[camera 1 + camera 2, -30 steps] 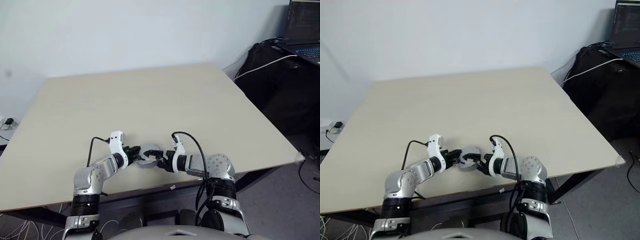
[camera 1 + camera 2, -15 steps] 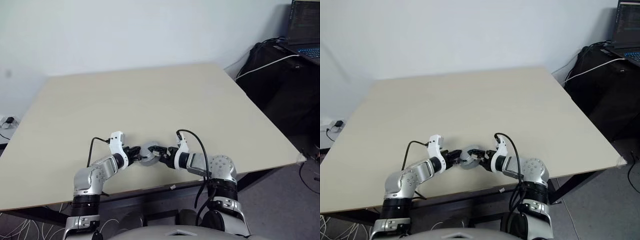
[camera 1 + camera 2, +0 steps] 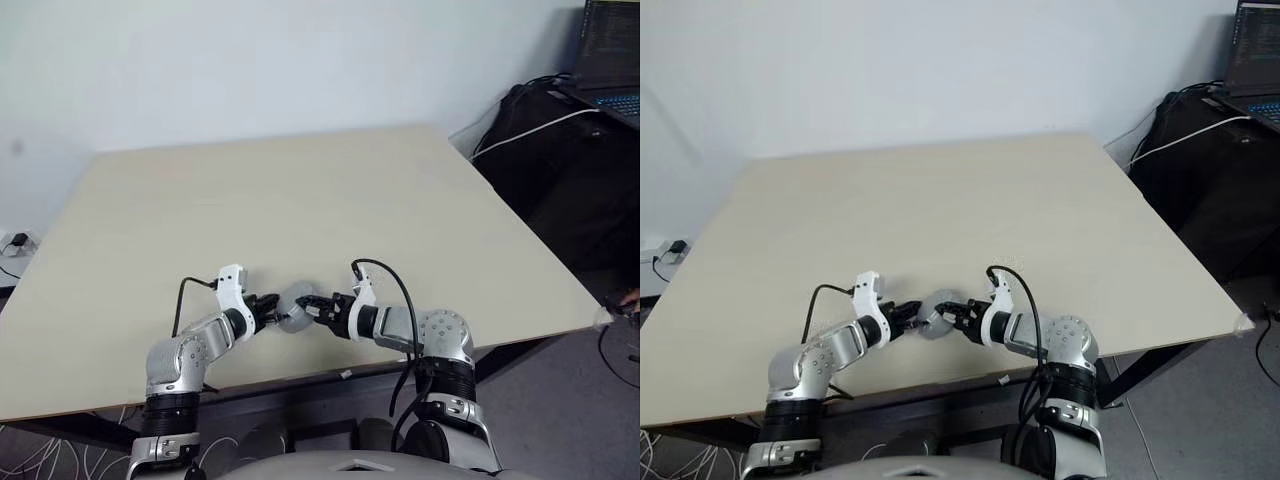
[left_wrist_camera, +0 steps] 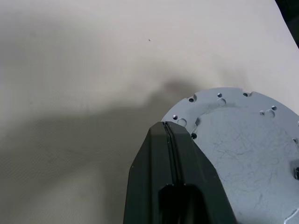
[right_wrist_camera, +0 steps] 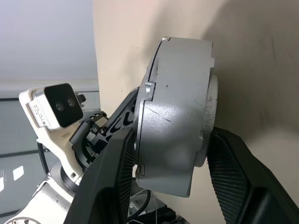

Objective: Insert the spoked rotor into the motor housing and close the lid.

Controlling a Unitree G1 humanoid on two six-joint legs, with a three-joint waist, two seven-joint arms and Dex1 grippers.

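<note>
I'm seeing both hands meeting near the front edge of the surface (image 3: 300,190), each reaching in toward the housing (image 3: 296,306) from its own side. My left hand (image 3: 272,311) is clenched, its black fingers (image 4: 175,177) pressed together and their tips just touching the rim of the grey disc; in the left wrist view that rim is showing small holes around a flat, scratched face. My right hand (image 5: 170,154) is straddling the housing (image 5: 175,116), one ribbed finger (image 5: 114,182) lying against each flat side; I'm reading that as grasping it, with the puck standing on edge between them. The housing is sitting between the two hands, just above the surface. A laptop (image 3: 608,60) is glowing on dark furniture at the far right.
</note>
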